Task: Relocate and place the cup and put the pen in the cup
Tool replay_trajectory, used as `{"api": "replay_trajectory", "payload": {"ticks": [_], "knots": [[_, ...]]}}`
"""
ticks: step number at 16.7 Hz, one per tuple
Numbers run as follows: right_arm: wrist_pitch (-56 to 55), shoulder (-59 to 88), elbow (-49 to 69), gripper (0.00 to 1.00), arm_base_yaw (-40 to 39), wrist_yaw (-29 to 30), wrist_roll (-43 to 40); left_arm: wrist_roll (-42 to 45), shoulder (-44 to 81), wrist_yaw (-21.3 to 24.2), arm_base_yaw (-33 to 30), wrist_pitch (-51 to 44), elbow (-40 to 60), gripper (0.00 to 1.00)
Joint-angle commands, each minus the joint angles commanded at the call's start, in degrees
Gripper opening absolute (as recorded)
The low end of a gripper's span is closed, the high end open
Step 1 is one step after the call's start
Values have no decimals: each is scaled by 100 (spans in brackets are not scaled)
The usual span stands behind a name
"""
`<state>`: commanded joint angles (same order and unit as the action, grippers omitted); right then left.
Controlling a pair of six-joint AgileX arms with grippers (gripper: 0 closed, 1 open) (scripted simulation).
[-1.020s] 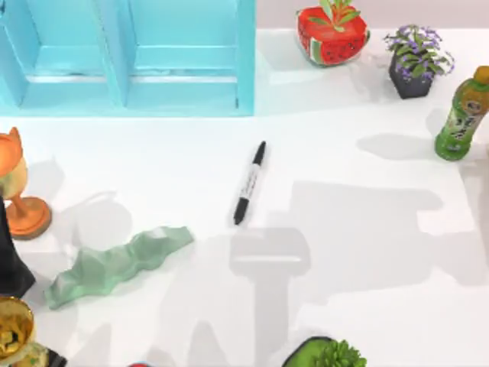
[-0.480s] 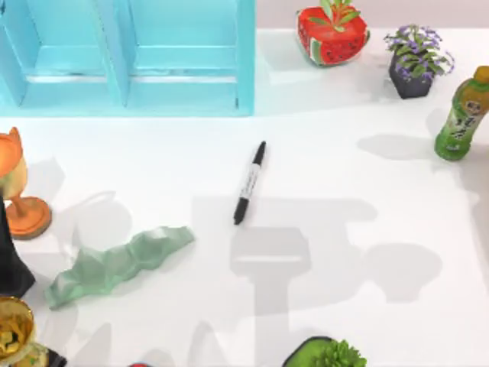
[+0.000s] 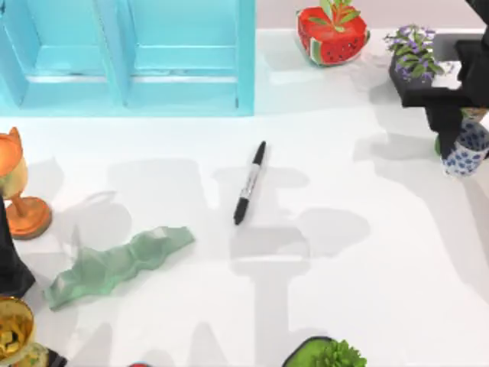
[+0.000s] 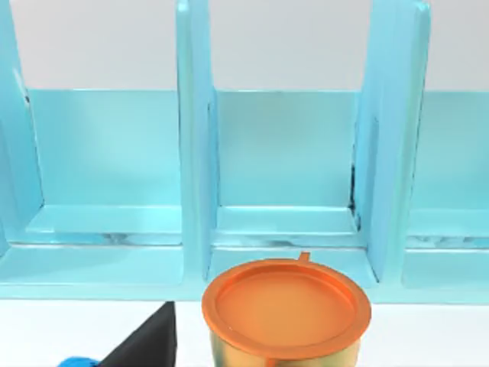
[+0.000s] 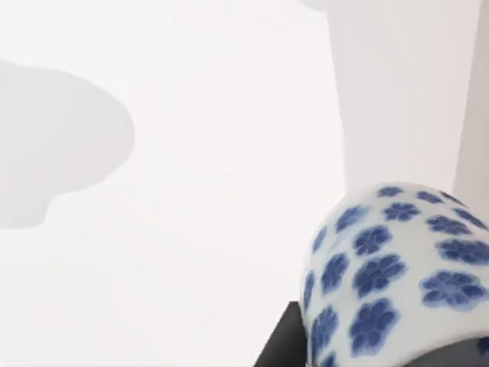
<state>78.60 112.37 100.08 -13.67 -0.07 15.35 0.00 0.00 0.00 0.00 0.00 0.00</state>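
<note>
The pen (image 3: 250,182), black with a pale label band, lies flat near the table's middle, slanting from upper right to lower left. At the right edge my right gripper (image 3: 461,136) is shut on the cup (image 3: 467,153), white with blue flowers, and holds it above the table in front of the green bottle. The right wrist view shows the cup (image 5: 397,275) close up, with a dark finger (image 5: 286,336) against its side and bare white table beyond. My left arm (image 3: 8,260) is parked at the left edge beside the orange goblet (image 3: 19,191).
A blue shelf unit (image 3: 130,53) spans the back left. A green crumpled object (image 3: 114,264) lies front left, a gold goblet (image 3: 11,329) in the corner. A watermelon planter (image 3: 331,34) and a purple flower pot (image 3: 412,57) stand at the back right, a green plant (image 3: 328,355) at the front.
My right arm has come into the top view from the right, carrying the cup in front of the green bottle. Its shadow has slid left across the table. The pen has not moved.
</note>
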Motion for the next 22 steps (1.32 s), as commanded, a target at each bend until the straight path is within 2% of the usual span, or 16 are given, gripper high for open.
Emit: {"api": "replay_trajectory", "payload": {"ticks": [3,6,11,17,21,22], "knots": [[-326,576,202,0,-827,0,821,0,0,0,0,0,0,100],[-577,886,375,0,-1175,8,1115,0,0,0,0,0,0,100],[-593,895,332,0,-1164,-5,1126,0,0,0,0,0,0,100],[-1448,1041,-324,0,-1192,9,1129,0,0,0,0,0,0,100],[-1521,1056,-392,0,-1193,10,1132,0,0,0,0,0,0,100],[-1521,1056,-392,8,-1193,10,1132,0,0,0,0,0,0,100]]}}
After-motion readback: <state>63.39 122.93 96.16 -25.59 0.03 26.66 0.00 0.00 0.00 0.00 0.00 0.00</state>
